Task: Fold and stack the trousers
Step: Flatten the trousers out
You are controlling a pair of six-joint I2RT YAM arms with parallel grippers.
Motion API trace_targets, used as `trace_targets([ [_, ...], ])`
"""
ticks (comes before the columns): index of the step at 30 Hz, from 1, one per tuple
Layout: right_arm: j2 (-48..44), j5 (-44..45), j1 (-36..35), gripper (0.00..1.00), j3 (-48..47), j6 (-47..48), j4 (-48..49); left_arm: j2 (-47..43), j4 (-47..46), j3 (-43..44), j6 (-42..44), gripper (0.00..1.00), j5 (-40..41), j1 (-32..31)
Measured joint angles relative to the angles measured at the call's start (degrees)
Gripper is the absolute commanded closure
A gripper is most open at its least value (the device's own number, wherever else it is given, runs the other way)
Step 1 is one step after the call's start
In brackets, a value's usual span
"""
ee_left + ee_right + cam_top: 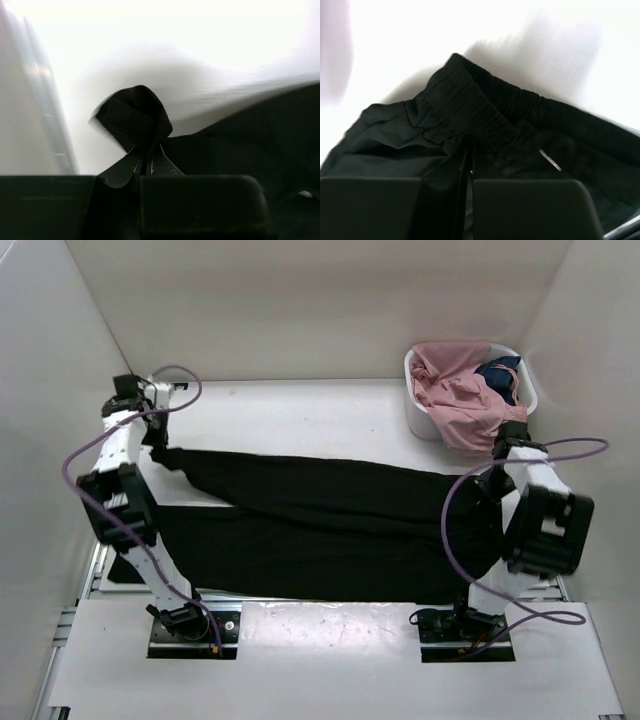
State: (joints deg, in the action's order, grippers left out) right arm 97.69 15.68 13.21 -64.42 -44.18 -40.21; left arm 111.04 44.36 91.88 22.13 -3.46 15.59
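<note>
The black trousers (330,520) lie stretched across the white surface (300,415), legs toward the left and waist toward the right. The left claw (148,162) is pinched nearly closed on a bunched leg end (134,112). The right claw (470,172) is likewise narrow, clamped on fabric just below the gathered waistband (485,112). A basket (415,405) with a pink garment (455,400) sits at the far right corner.
</note>
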Motion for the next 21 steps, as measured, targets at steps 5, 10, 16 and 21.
trace_targets([
  [5,-14.93,1.40,-0.02,1.00,2.78,2.05,-0.13,-16.55,-4.98,-7.34,1.55,0.85,-3.37,1.27],
  [10,-20.76,1.18,0.00,1.00,6.29,3.32,0.07,-23.08,-6.73,-22.73,2.58,0.30,-5.57,6.67],
  [16,-20.72,-0.46,0.00,1.00,9.27,4.04,0.02,-18.60,-2.58,-35.32,3.69,0.23,-6.25,16.37],
  [21,-20.74,-0.83,0.00,1.00,9.53,4.37,0.15,-20.48,1.25,-31.26,4.66,0.17,-6.97,20.65],
])
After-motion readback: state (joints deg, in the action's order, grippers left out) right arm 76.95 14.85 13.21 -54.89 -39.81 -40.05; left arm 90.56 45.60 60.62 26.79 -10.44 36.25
